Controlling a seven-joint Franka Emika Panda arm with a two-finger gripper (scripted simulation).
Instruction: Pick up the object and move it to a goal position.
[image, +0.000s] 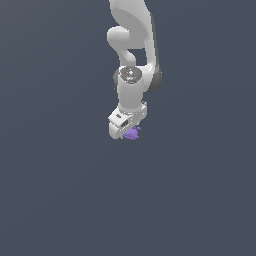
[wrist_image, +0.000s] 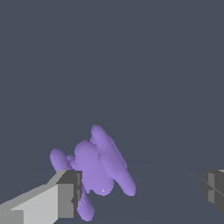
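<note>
**Purple object between wide-set jaws**

Flat slate-grey ground everywhere, unbroken in both views, with no edge or other item showing on it.

Seen from the exterior view: white Franka arm (image: 131, 55) reaching down from the top of the picture, wrist bent, ending in the white gripper (image: 126, 131). Peeking out just under the gripper body, toward the exterior view's right: the purple object (image: 133, 133), far smaller than the gripper and mostly hidden by it. Impossible to judge from this angle whether it rests on the ground or hangs clear of it.

Seen from the wrist view: jaws set well apart, one finger (wrist_image: 65, 192) pale grey with a darker inner pad, the other finger (wrist_image: 214, 186) showing only as a dark grey tip at the picture's edge. Lumpy purple object (wrist_image: 94, 168) lying between the jaws but not centred, crowded against the pale finger. Several long, round-ended lobes fanning out from a fat middle. One lobe passing behind the pale finger's tip, apparently touching or nearly touching the pad; actual contact not certain. Wide open gap between the object and the dark finger. Not clamped on anything.
</note>
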